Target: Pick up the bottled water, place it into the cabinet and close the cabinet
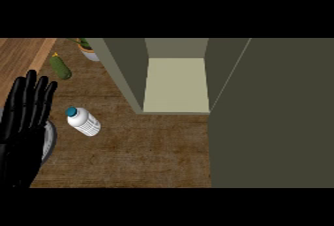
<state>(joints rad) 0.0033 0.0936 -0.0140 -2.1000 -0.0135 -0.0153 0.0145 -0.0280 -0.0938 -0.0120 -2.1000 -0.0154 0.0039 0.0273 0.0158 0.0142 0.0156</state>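
Observation:
The bottled water (83, 121) is a small clear bottle with a teal cap, lying on its side on the wooden counter left of centre. My left hand (24, 123) shows at the left edge, open, fingers straight and pointing up, about a hand's width left of the bottle and apart from it. The cabinet (175, 86) stands at the back centre, olive green with a pale shelf inside. Its door (274, 114) is swung open and fills the right side of the view. My right hand does not show.
A green cucumber (61, 67) lies at the back left. A potted plant (88, 49) stands beside the cabinet's left wall. A grey plate rim (50, 139) peeks out from under my left hand.

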